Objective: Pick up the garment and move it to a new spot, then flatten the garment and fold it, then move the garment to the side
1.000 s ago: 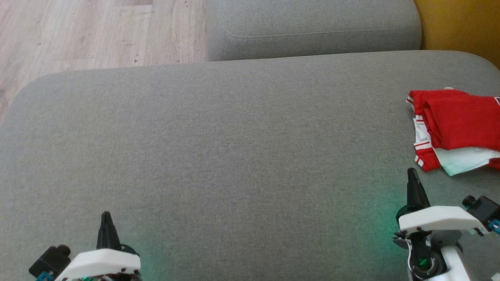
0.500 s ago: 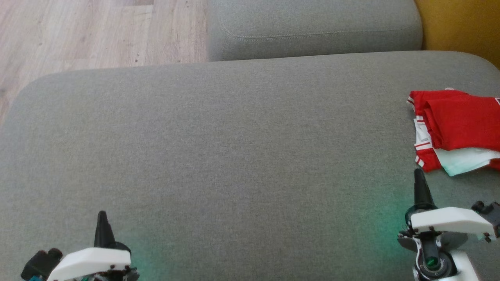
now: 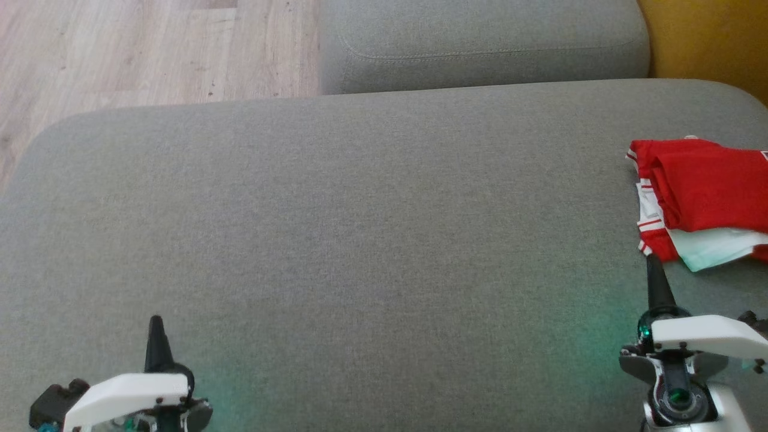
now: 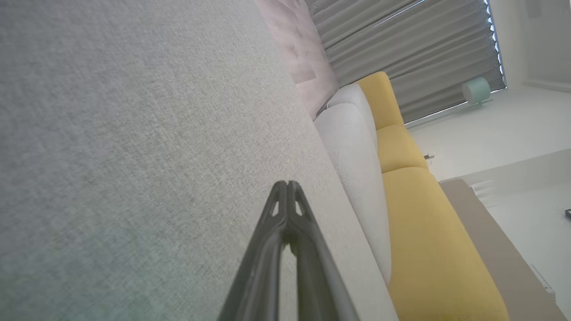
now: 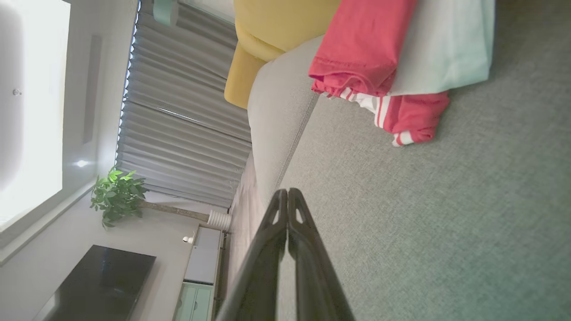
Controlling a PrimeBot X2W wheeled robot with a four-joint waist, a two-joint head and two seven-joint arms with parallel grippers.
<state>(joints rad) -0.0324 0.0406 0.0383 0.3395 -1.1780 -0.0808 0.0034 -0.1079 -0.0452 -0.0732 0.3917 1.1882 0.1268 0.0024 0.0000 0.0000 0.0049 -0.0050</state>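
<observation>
Wide bare grey cushion [image 3: 336, 240]; only the folded garment [image 3: 702, 198] occupies its right edge.

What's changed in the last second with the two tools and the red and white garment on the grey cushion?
The right tool slid toward the robot's right, its tip now close to the near corner of the folded red and white fabric garment. The left tool drifted slightly left. Nothing was grasped or released: both tools stayed shut, and the garment stayed put on the grey fabric cushion.
</observation>
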